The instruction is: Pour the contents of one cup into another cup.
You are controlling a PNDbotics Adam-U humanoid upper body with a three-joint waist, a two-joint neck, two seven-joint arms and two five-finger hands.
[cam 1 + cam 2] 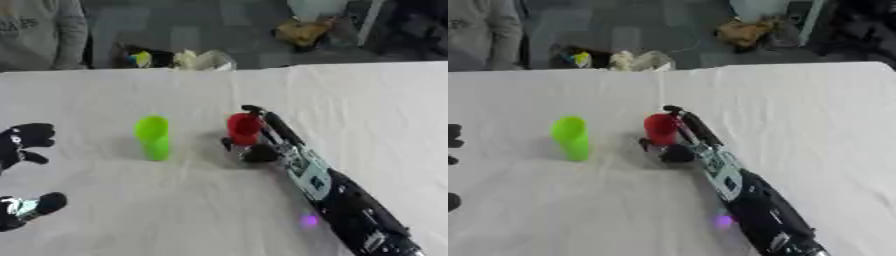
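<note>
A red cup [244, 128] stands upright near the middle of a white-draped table [376, 110], between the fingers of the robot's right hand [260, 150], whose arm [337, 192] runs in from the lower right. Dark fingers [255, 110] rise along the cup's right side to its rim, while the thumb wraps low in front of its base. A green cup [152, 137] stands upright to the left, apart from the red one, its mouth open and untouched. What either cup holds cannot be seen from this angle.

The left eye view shows the robot's left hand [23, 142] at the left edge, off both cups, its dark fingers spread and relaxed above the cloth, with a second dark part of that arm lower down. In the right eye view only slivers of that hand [453, 136] reach the frame's edge. A small purple glow [724, 221] shows on the cloth beside the right forearm in both views. Beyond the table's far edge lies floor clutter [188, 59], too blurred to identify.
</note>
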